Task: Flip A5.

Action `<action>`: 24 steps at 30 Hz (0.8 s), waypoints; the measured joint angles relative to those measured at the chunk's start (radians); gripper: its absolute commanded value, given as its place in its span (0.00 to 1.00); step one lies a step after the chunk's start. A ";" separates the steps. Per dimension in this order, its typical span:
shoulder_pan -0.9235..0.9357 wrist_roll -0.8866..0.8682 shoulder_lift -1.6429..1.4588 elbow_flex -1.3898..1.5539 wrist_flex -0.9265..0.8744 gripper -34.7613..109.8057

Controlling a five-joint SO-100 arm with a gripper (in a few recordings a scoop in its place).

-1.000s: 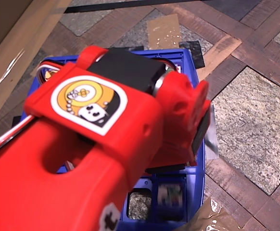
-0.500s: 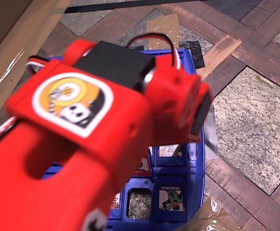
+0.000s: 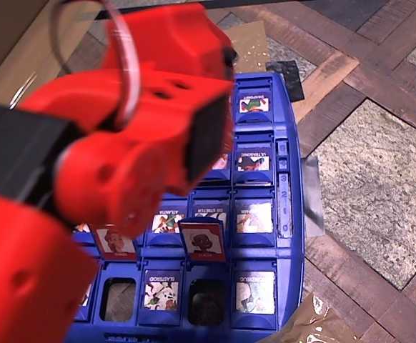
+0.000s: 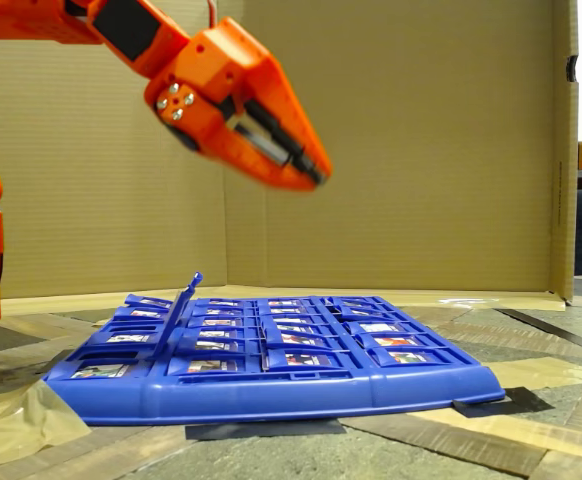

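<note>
A5 (image 3: 254, 216) is, as best I can judge, the dark-haired red card standing upright in the second column from the right of the blue game board (image 3: 294, 236), in the bottom row. No red card with a bearded man stands anywhere on the board. In the overhead view the robot arm (image 3: 122, 143) has swung up and off to the left. A second ago its wrist sat low over this part of the board and hid most of the tiles, and now the rows on the right lie uncovered. Two red cards stand upright further left, a red-haired portrait (image 3: 115, 240) and a dark-haired one (image 3: 202, 239), each with an empty slot just below it. The dark-haired one is the tile to turn. Since the arm has lifted clear and the tile it was working over now stands upright, showing its red card, the flip looks done and the arm appears to be pulling away.

In the fixed view the gripper (image 4: 319, 175) hangs well above the board (image 4: 271, 395), pointing down to the right. Its fingers are pressed together at the tips with nothing between them. One raised tile (image 4: 183, 300) leans up near the left end. The rest lie flat, and from this low angle I cannot pick A5 out
</note>
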State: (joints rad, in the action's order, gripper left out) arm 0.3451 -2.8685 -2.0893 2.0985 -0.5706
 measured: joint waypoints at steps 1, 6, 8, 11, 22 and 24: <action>-0.012 -0.006 -0.026 0.023 0.034 0.24; -0.072 -0.034 -0.164 0.143 0.236 0.24; -0.106 -0.044 -0.219 0.184 0.316 0.24; -0.133 -0.049 -0.305 0.241 0.430 0.24; -0.270 -0.049 -0.600 0.557 1.060 0.24; -0.288 -0.049 -0.643 0.620 1.204 0.24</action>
State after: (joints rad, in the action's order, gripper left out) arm 0.0568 -2.9176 -2.7320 2.7182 0.6335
